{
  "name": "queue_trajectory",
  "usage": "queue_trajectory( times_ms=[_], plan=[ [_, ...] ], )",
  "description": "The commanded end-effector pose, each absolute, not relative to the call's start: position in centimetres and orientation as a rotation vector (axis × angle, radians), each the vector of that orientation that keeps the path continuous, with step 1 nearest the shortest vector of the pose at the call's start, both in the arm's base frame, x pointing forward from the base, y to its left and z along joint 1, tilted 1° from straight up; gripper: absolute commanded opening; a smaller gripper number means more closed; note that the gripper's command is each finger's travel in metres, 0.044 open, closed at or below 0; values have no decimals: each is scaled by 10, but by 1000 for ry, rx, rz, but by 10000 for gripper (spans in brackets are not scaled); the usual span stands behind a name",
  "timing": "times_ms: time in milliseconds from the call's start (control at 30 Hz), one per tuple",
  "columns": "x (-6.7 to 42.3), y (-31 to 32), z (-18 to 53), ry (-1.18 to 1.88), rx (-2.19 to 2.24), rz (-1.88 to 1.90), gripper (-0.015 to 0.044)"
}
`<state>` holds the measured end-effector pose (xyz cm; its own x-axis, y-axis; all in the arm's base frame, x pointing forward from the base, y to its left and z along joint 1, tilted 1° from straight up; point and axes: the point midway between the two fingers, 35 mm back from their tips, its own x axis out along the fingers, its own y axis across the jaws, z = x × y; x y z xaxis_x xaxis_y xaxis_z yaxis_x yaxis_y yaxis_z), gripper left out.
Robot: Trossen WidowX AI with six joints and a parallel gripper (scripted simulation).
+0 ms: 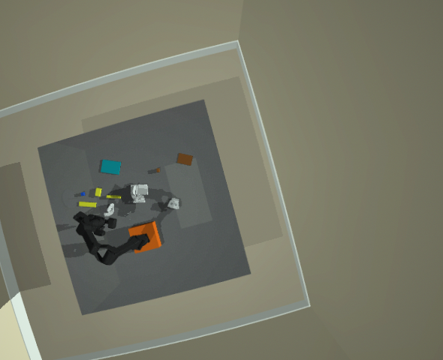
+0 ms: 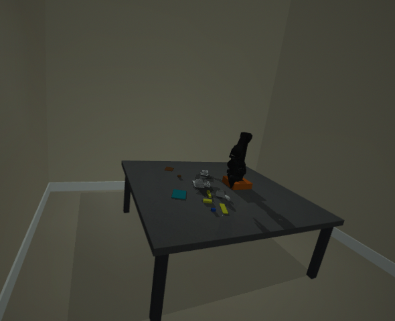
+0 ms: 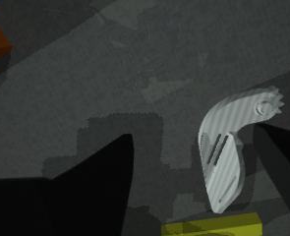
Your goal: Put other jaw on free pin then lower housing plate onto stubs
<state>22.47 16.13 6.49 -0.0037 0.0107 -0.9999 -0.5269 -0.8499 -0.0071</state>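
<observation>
Gripper point(image 1: 106, 228) point(image 3: 192, 137) fingers wide, nothing between. Loose jaw point(image 1: 109, 209) point(image 2: 223, 194) point(image 3: 223, 147) lies nearer the right-hand finger in wrist view, long axis roughly fore-aft, toothed end hooking toward that fingertip. Likely needs centring before grasp.

Seen from the top, the loose jaw point(image 1: 109, 209) point(image 2: 220, 194) point(image 3: 220, 147) lies on the table point(image 1: 167, 267) point(image 2: 266, 215) point(image 3: 164, 59). Just behind it is a bar point(image 1: 113, 196) point(image 2: 209, 194); left of it, a second bar point(image 1: 87, 204) point(image 2: 223, 208). Behind-left of it come a block point(image 1: 98, 192) point(image 2: 207, 200), then a peg point(image 1: 82, 193) point(image 2: 213, 209). A slab point(image 1: 110, 166) point(image 2: 179, 194) is well behind it. Right of it sit an assembly point(image 1: 139, 190) point(image 2: 199, 183) and, farther, another part point(image 1: 173, 203) point(image 2: 204, 172). In front-right of it, the arm point(image 1: 107, 256) point(image 2: 237, 162) stands on a plinth point(image 1: 155, 232) point(image 2: 244, 185).
</observation>
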Motion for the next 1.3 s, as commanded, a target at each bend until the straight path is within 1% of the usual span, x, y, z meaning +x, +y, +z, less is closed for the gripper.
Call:
queue_trajectory(
  times_ms=[0, 267, 833, 1267],
  plan=[
    [226, 162, 69, 523, -1903, 1904, 204],
    [226, 162, 69, 523, -1903, 1904, 0],
    [226, 162, 69, 523, -1903, 1904, 0],
    [226, 162, 67, 528, -1900, 1906, 341]
  ],
)
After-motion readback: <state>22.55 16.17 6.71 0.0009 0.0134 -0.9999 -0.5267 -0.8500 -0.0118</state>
